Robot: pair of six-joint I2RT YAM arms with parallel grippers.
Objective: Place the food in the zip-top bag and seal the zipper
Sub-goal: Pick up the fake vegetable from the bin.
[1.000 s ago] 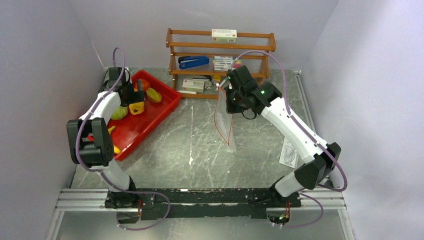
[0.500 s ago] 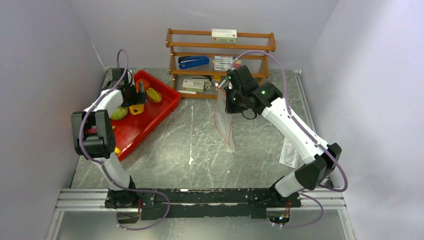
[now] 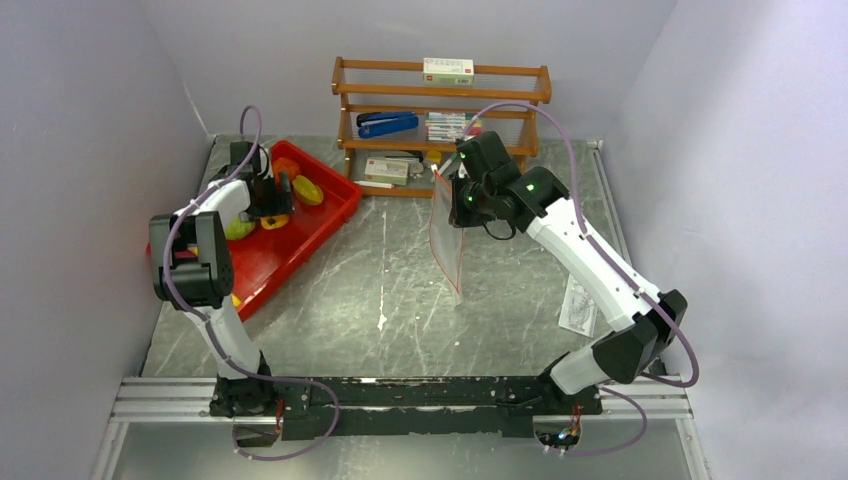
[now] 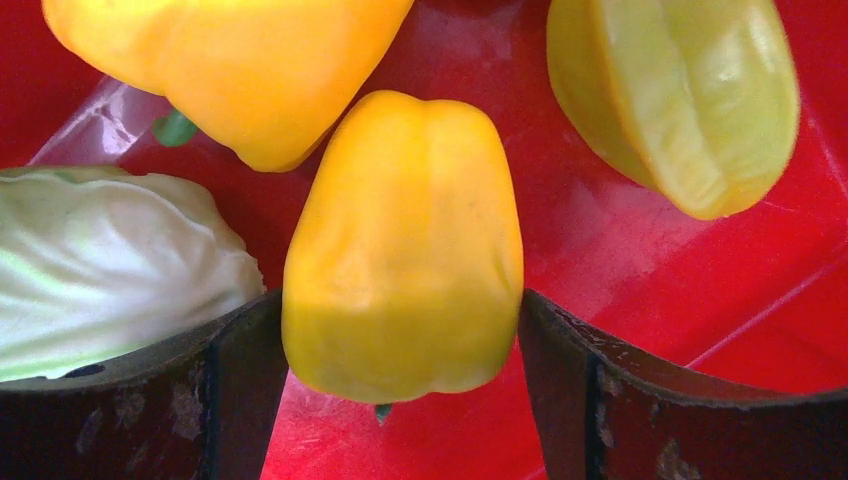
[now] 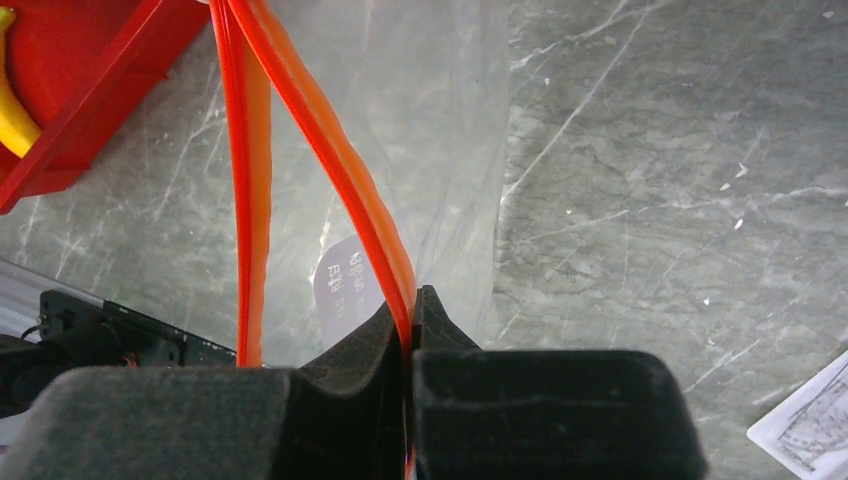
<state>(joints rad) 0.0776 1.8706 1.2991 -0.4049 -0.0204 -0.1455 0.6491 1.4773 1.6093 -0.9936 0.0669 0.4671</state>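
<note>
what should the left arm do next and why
Probably squeeze the left gripper shut on the yellow pepper: its fingers flank it in the red tray, and the right gripper holds the zip-top bag up by its zipper.

the top camera looks down from afar on the red tray (image 3: 295, 245), the left wrist camera hangs close over its floor, the right wrist camera catches its corner.
</note>
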